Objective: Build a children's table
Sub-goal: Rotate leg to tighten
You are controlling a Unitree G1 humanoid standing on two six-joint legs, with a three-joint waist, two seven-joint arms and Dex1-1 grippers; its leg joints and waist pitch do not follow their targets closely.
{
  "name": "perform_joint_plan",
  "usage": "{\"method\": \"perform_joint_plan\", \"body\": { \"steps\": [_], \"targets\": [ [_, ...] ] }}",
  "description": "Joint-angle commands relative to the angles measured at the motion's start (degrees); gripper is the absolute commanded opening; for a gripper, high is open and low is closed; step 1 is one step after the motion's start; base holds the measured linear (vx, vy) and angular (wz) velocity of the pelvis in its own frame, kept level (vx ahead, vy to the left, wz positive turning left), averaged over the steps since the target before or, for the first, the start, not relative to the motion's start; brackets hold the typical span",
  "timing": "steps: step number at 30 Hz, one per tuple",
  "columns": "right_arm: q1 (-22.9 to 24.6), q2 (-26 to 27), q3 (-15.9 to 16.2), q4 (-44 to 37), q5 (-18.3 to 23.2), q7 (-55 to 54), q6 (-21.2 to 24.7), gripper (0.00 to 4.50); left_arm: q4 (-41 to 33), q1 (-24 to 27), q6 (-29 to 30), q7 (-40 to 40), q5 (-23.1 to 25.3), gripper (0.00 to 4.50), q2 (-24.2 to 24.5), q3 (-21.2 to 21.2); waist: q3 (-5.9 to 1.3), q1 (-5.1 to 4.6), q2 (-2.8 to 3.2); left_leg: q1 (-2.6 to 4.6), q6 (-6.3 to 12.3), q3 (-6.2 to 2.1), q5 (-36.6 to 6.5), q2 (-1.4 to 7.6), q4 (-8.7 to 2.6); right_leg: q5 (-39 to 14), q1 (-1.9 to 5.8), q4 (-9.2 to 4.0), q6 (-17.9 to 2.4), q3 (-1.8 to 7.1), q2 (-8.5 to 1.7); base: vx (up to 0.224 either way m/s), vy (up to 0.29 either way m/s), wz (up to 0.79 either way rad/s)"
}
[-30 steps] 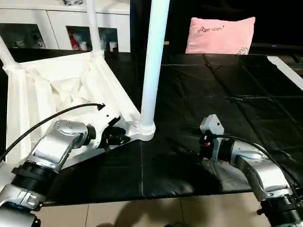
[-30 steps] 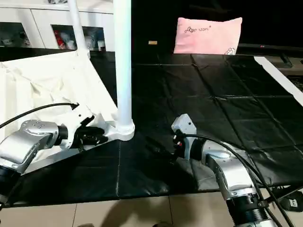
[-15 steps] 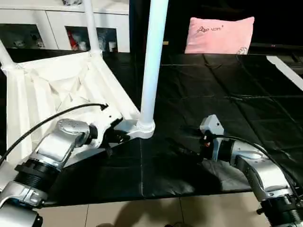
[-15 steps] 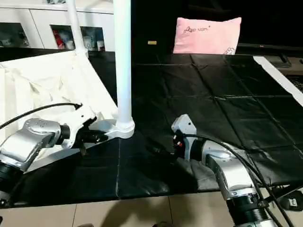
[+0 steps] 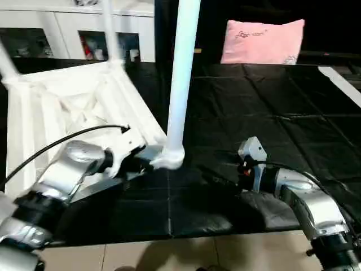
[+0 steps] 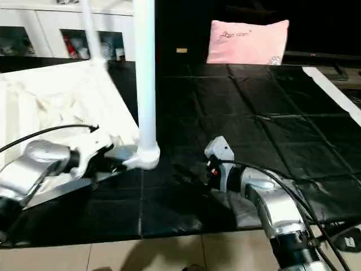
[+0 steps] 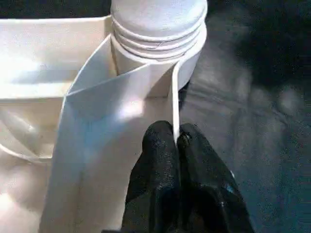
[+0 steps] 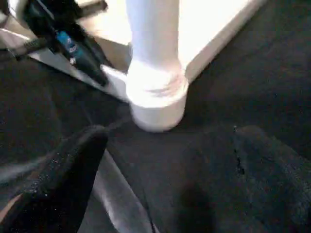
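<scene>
- Children's table (image 5: 67,107): one, upside down; three legs (image 5: 181,73) visible.
- Left end effector (image 7: 176,141): clamped on the table's rim.
- Right end effector (image 8: 165,160): fingers spread wide, empty.

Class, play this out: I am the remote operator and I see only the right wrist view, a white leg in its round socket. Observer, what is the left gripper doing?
Observer: The left gripper is shut on the table top's rim, beside the corner socket.
Operator: Where is the right gripper?
Observer: The right gripper is open over the black mat, apart from the near leg.
Operator: Are other legs fitted?
Observer: Yes, a far leg rises from the back corner, and another far-left leg too.
Operator: What lies beyond the table?
Observer: A pink pillow sits at the mat's far edge.
</scene>
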Motion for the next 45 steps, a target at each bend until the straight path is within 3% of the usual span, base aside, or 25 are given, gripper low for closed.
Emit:
{"method": "perform_joint_plan", "body": {
  "steps": [1,3,10,15,17,24,28,33,40,45],
  "targets": [
    [-0.67,-0.51,0.33,0.01,0.58,1.23,-0.76,4.5,-1.33,-0.27,-1.98,-3.77,-1.66,0.03,-1.12,-2.48,-3.69,-0.25,1.1,0.25,0.35,1.36,-13.39,-0.66,-3.83,-11.69,2.83,-4.41,-11.56,1.34,-2.16,0.0,0.0,0.0],
    [-2.4,-1.06,2.02,1.55,-0.34,4.5,-3.27,4.5,0.51,-1.15,-4.61,-6.0,-0.29,0.03,-1.59,-4.54,-3.62,0.56,1.1,0.34,0.33,1.4,-14.01,-0.61,-3.94,-12.89,2.81,-4.49,-11.28,1.34,-2.32,0.0,0.0,0.0],
    [-6.51,0.01,3.92,7.32,0.41,11.76,-6.63,4.5,3.28,-3.67,-8.93,-9.91,1.17,0.03,-3.9,-6.69,-3.88,1.1,1.22,0.2,0.27,1.33,-13.44,-0.65,-3.82,-10.58,3.09,-4.14,-12.01,1.28,-2.51,0.0,0.0,0.0],
    [-10.02,1.16,4.81,14.61,0.2,15.86,-8.4,4.1,4.58,-4.75,-11.6,-12.41,2.81,0.0,-5.22,-8.72,-4.01,1.33,1.17,0.08,0.06,1.33,-12.58,-0.71,-3.75,-9.62,3.38,-4.02,-12.56,1.26,-2.59,0.0,0.0,0.0],
    [-10.74,1.19,5.0,16.03,0.5,17.69,-8.35,3.73,4.86,-4.93,-12.01,-12.71,3.06,0.0,-5.63,-8.97,-4.03,1.41,1.23,0.09,0.23,1.33,-12.62,-0.63,-3.76,-9.03,3.39,-3.94,-12.88,1.23,-2.56,0.0,0.0,0.0],
    [-11.86,0.93,5.11,18.3,0.79,20.89,-8.48,3.26,5.97,-5.27,-13.1,-13.13,4.1,0.0,-6.19,-9.21,-3.98,1.44,0.93,-0.03,0.54,1.33,-12.35,-0.65,-3.74,-9.81,3.51,-4.01,-12.91,1.18,-2.59,0.0,0.0,0.0],
    [-12.32,0.94,4.98,19.25,1.01,22.65,-8.32,2.92,6.54,-5.31,-13.52,-13.25,4.5,0.0,-6.46,-9.04,-3.99,1.38,0.91,0.01,0.57,1.31,-12.53,-0.61,-3.75,-11.44,3.47,-4.15,-12.47,1.18,-2.63,0.0,0.0,0.0],
    [-12.44,0.88,4.9,19.76,1.05,24.18,-7.94,2.55,7.85,-5.67,-14.09,-12.43,5.45,0.0,-6.66,-8.9,-4.0,1.35,1.12,0.07,0.79,1.36,-12.29,-0.58,-3.71,-9.91,3.37,-4.08,-13.15,1.17,-2.55,0.0,0.0,0.0],
    [-10.93,0.84,5.2,18.68,1.17,24.93,-6.62,2.18,12.17,-7.12,-10.82,-8.0,6.15,0.0,-8.7,-6.93,-3.81,1.52,1.07,0.27,0.49,1.35,-14.33,-0.61,-3.81,-14.88,3.2,-4.64,-12.01,1.23,-2.6,0.0,0.0,0.0],
    [-10.61,3.91,4.43,20.99,-2.18,14.73,-6.26,2.11,14.46,-8.89,-6.87,-0.97,5.11,0.0,-12.32,-3.27,-3.68,1.32,0.8,0.03,-0.04,1.24,-14.63,-0.74,-3.98,-19.16,3.29,-5.02,-10.36,1.23,-2.77,0.0,0.0,0.0]
  ]
}}
